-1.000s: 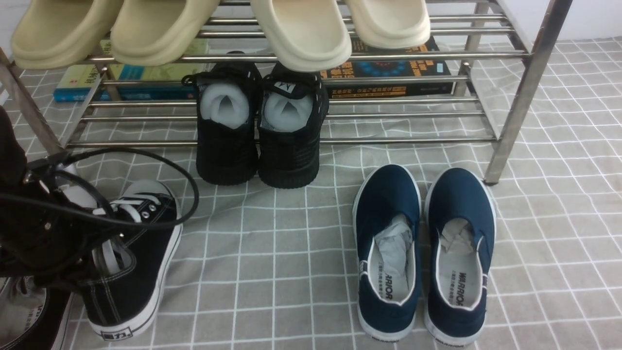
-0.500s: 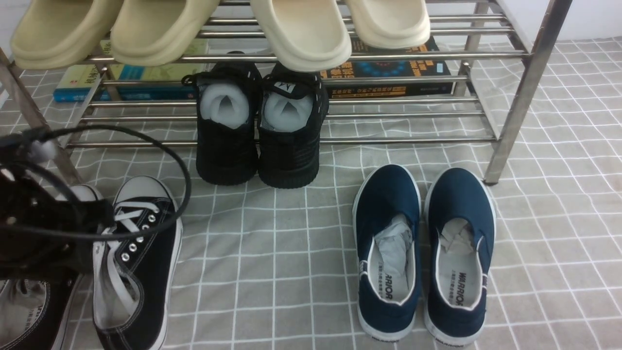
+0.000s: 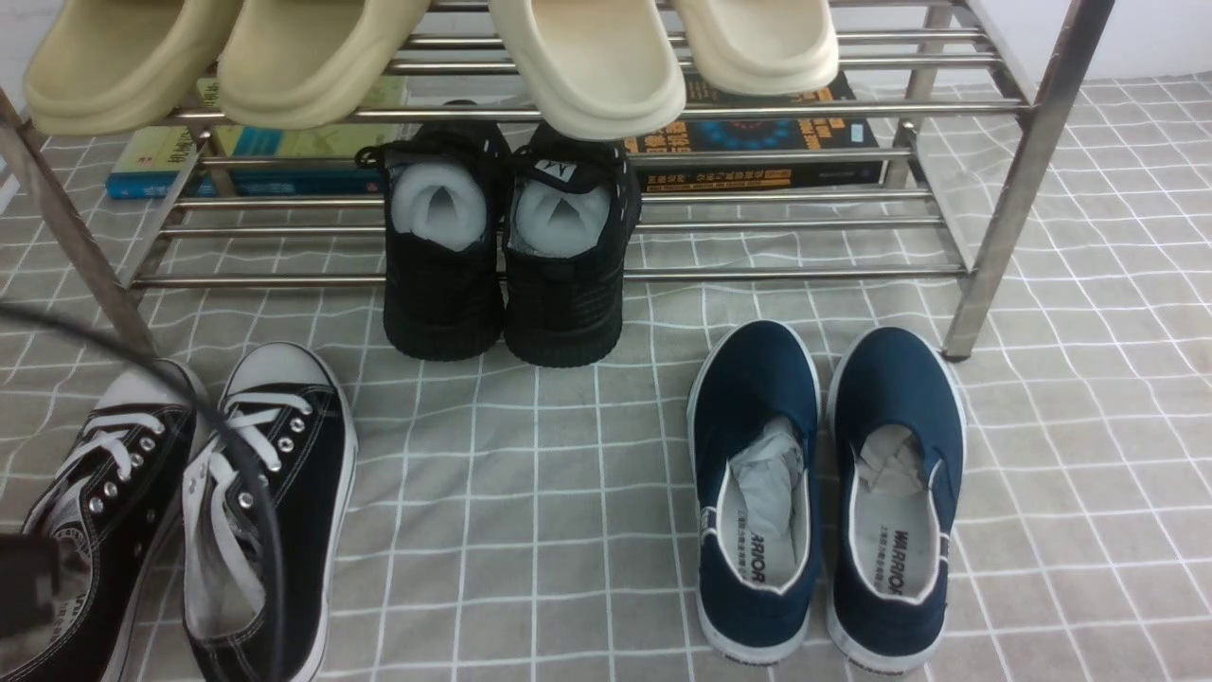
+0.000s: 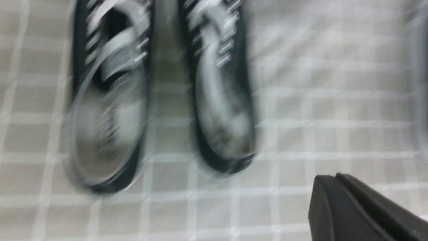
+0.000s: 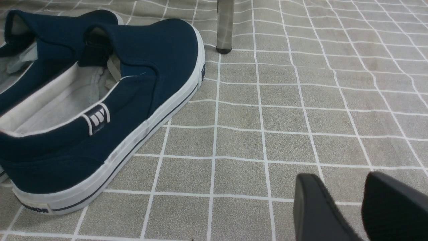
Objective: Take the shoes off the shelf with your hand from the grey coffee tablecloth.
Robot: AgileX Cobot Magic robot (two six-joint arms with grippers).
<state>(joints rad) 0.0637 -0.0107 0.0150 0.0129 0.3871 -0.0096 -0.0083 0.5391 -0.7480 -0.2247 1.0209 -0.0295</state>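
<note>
On the cloth below the rack, sneakers sit paired and free

At the robot's left, the black canvas lace-up sneakers with white laces and toe caps (image 3: 308,493) lie side by side on the grey-beige cloth with a white grid (image 3: 511,568). They are off the two-tier steel shoe rack (image 3: 776,274), toes pointing towards it, openings facing the robot, probably so that they make a neat pair. The left gripper (image 4: 331,177) has its dark fingers closed together with nothing between them, apart from both shoes; I take that as a sign that the placing is done. A black cable (image 3: 261,474) crosses in front of one sneaker in the front view, so a sideways swing might brush the laces.

The right gripper (image 5: 337,177) holds its fingers part open and empty over the cloth, near the navy slip-ons with white lining (image 3: 895,530), perhaps simply waiting out of the way. On the lower tier, the black mesh shoes with white stuffing (image 3: 440,275) jut out heel-first, which would make them easy to grasp. Drawing the left arm clear, cable included, seems the sensible next move.
</note>
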